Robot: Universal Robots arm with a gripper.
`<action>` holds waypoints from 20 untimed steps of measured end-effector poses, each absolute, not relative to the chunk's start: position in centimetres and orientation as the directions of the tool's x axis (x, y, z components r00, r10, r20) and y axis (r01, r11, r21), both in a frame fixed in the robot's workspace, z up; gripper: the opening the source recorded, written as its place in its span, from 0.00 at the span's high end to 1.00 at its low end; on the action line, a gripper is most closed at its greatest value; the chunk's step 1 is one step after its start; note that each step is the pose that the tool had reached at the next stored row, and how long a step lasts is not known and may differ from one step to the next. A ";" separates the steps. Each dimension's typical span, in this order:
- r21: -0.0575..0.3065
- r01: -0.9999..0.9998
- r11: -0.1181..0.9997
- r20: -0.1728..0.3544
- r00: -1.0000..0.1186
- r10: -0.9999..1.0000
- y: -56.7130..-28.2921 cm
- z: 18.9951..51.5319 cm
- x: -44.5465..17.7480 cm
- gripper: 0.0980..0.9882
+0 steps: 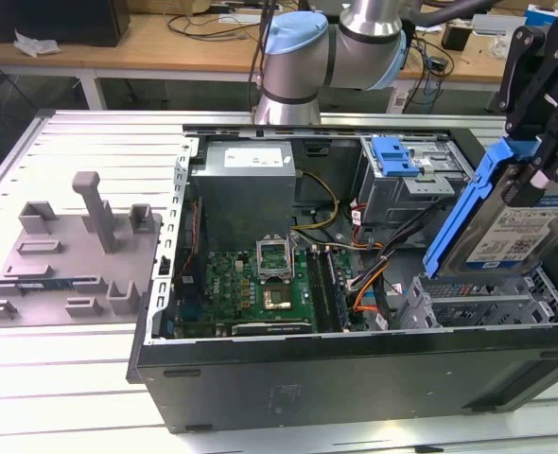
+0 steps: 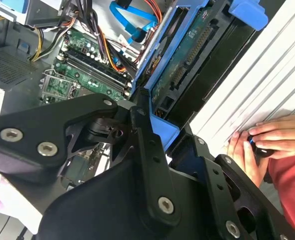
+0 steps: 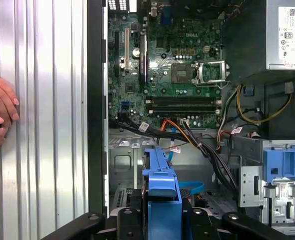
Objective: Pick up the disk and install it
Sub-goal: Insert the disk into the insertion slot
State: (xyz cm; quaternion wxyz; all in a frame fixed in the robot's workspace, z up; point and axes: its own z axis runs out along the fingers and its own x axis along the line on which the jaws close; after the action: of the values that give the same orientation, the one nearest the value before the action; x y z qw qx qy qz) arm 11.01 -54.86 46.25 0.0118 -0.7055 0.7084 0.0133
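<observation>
While in the hand (image 1: 544, 175), disk (image 1: 517, 227) aslant, long axis steeply upward.

The ribbed table (image 1: 71, 416) bears a computer case (image 1: 355, 378) and a grey, perhaps plastic tray (image 1: 61, 255).

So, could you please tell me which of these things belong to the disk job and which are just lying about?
Part of the job: the disk, held tilted in the gripper; the open computer case beneath it.
Just lying about: the grey moulded tray beside the case; the blue clip inside the case; a person's hand by the ribbed table.
</observation>
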 end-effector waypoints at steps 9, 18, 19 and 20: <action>0.002 -1.000 0.004 -0.034 -0.004 -0.999 -54.9 45.4 11.1 0.70; 0.002 -1.000 0.004 -0.032 -0.004 -0.999 -55.0 44.5 11.2 0.70; 0.002 -1.000 0.004 -0.031 -0.004 -1.000 -55.0 44.4 11.2 0.70; 0.003 -1.000 0.004 -0.031 -0.004 -1.000 -55.0 44.2 11.2 0.70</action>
State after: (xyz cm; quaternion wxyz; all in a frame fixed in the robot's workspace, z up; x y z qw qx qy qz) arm 11.21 -54.98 44.23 0.0099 -0.7056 0.7084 0.0117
